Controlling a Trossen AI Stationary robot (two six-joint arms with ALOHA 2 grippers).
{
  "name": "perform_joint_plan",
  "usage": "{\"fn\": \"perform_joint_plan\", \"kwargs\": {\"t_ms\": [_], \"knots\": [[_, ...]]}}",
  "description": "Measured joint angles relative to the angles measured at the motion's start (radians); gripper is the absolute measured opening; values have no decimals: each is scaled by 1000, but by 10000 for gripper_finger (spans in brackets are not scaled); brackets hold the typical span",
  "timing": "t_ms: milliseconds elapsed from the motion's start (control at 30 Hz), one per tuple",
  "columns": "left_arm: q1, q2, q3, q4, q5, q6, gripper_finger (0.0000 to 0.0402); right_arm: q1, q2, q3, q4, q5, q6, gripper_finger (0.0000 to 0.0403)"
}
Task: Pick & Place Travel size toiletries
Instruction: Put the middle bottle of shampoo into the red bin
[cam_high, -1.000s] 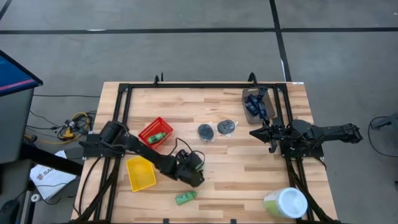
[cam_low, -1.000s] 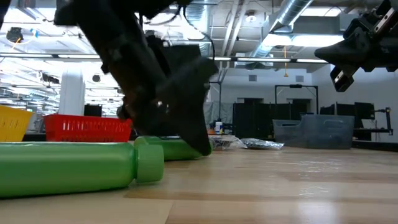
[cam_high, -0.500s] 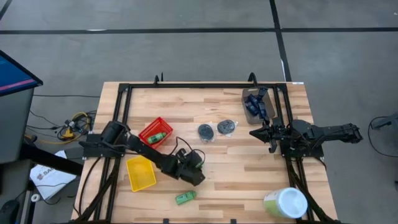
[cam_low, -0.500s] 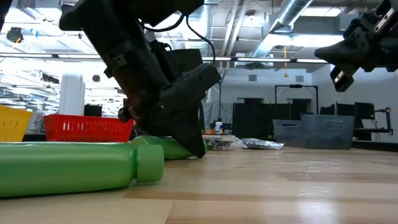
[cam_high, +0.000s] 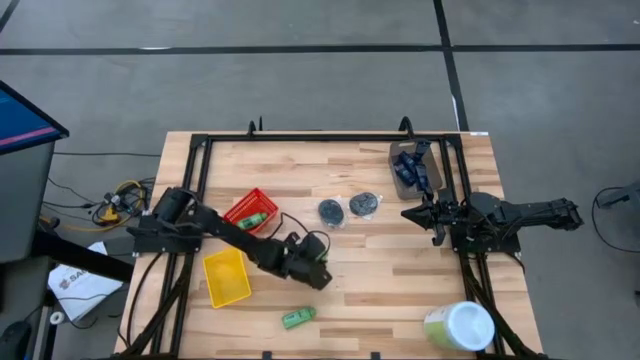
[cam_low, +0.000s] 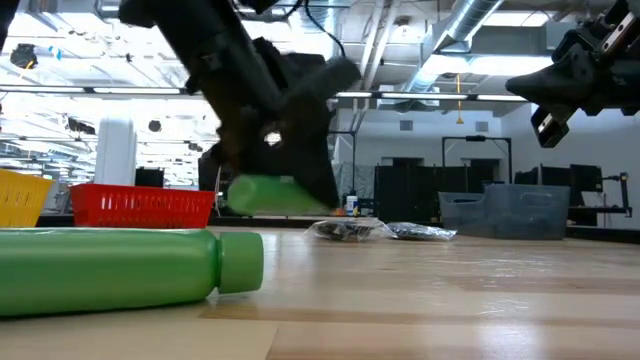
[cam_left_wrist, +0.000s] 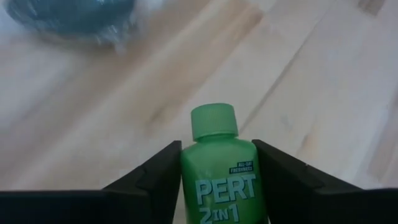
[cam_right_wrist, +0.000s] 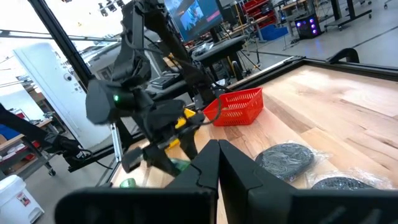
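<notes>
My left gripper (cam_high: 312, 270) is shut on a bright green little bottle (cam_left_wrist: 217, 171), which it holds above the middle of the table; the bottle also shows in the low view (cam_low: 272, 195). A second green bottle (cam_high: 297, 318) lies on its side near the front edge. A third green bottle (cam_high: 256, 218) lies in the red bin (cam_high: 240, 205). Two dark grey discs (cam_high: 331, 212) (cam_high: 364, 205) lie on the table. Dark blue tubes (cam_high: 412, 168) lie in the grey bin at the far right. My right gripper (cam_high: 413, 214) is shut and empty, raised at the right. My left gripper pinches the bottle's body (cam_left_wrist: 186, 180) between its two fingers (cam_left_wrist: 152, 180), one on each side. The fingers lie along the bottle, and its cap (cam_left_wrist: 213, 121) sticks out past the fingertips. The bottle lies about level and is lifted clear of the table (cam_low: 272, 195).
A yellow bin (cam_high: 226, 278) stands left of my left gripper, in front of the red bin. A large pale green-and-white tub (cam_high: 460, 326) stands at the front right. Black frame rails (cam_high: 195, 170) run along the table's sides and far edge.
My left gripper has gone up with the green bottle, which rested on the table and now hangs clear of it, about level. My right gripper has kept still.
</notes>
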Motion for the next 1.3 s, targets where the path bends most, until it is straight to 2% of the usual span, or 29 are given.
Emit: {"fn": "perform_joint_plan", "kwargs": {"t_ms": [233,567,767,1000,1300], "knots": [[56,-161,0,-112,-32,117,169,0,0,0,0,0,0,0],[139,-445,-10,-507,-213,126,180,0,0,0,0,0,0,0],[194,-586,-174,-511,-204,116,181,0,0,0,0,0,0,0],[247,-714,-392,-496,-176,14,181,0,0,0,0,-2,0,0],[297,-766,-536,-404,-127,-14,182,0,0,0,0,-2,0,0]]}}
